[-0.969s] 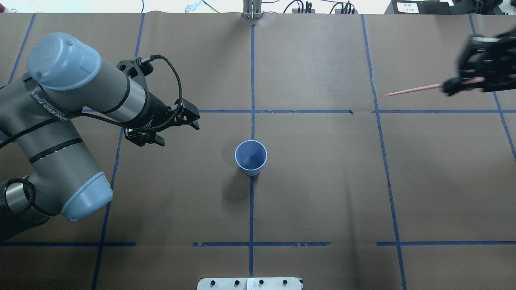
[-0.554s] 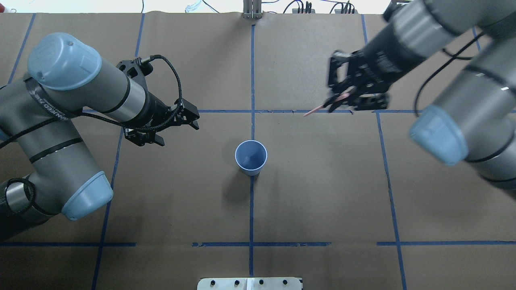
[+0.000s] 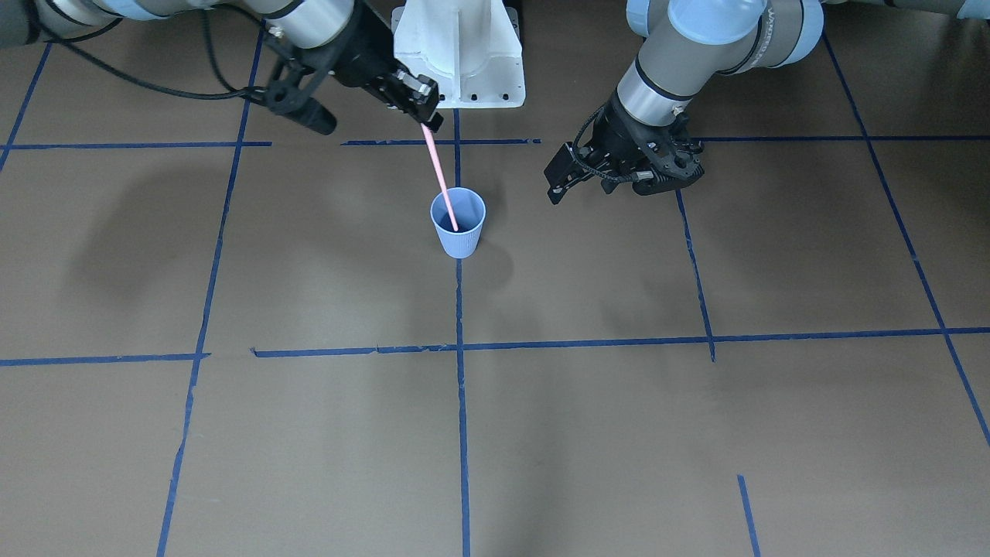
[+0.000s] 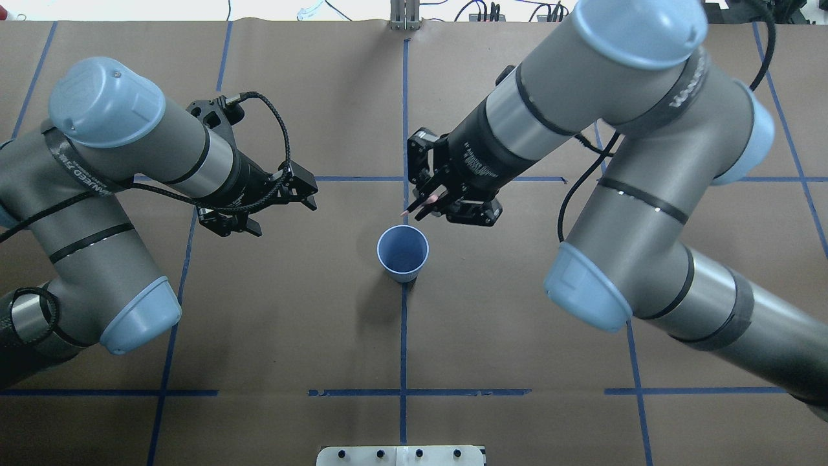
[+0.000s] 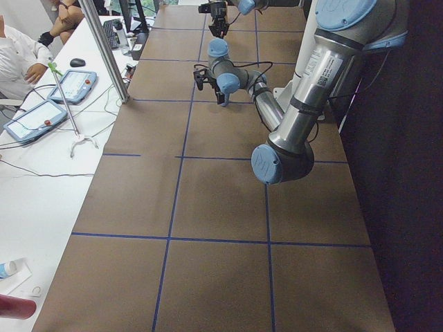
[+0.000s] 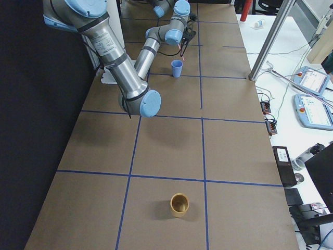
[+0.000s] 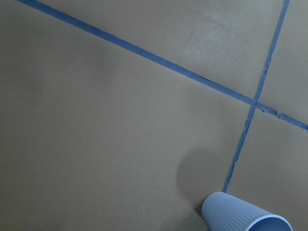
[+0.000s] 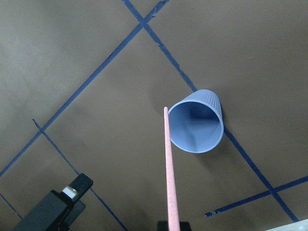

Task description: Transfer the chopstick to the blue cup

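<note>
Front-facing view: the right claw (image 3: 424, 117) is pinched on the upper end of the pale pink chopstick (image 3: 438, 175), which slants down toward the camera. Its lower tip overlaps the mouth of the blue cup (image 3: 462, 241) here, but depth cannot be judged from this angle. The cup stands upright on the brown paper desk (image 3: 619, 433), on a blue tape line (image 3: 461, 402). The left claw (image 3: 599, 192) hangs low near the cup, apart from it, fingers spread and holding nothing. Overhead view: the chopstick (image 4: 414, 207) projects only a short way from the right claw (image 4: 429, 200), and its tip lies just past the far rim of the cup (image 4: 402, 249), not over the opening. The left claw (image 4: 288, 219) sits well to the cup's other side, spread. Exterior left view: the near left arm (image 5: 297, 117) fills the upper right, and both claws are too small to judge. Exterior right view: the cup (image 6: 177, 69) stands just below the chopstick (image 6: 180, 49); a tan cup (image 6: 180, 205) stands well apart at the near end of the desk. Left wrist view: the ribbed wall of the cup (image 7: 236, 216) shows at the lower edge, near a tape crossing. Right wrist view: the chopstick (image 8: 169, 173) runs up the frame, with its tip just beside the rim of the cup (image 8: 211, 102), outside the opening.
</note>
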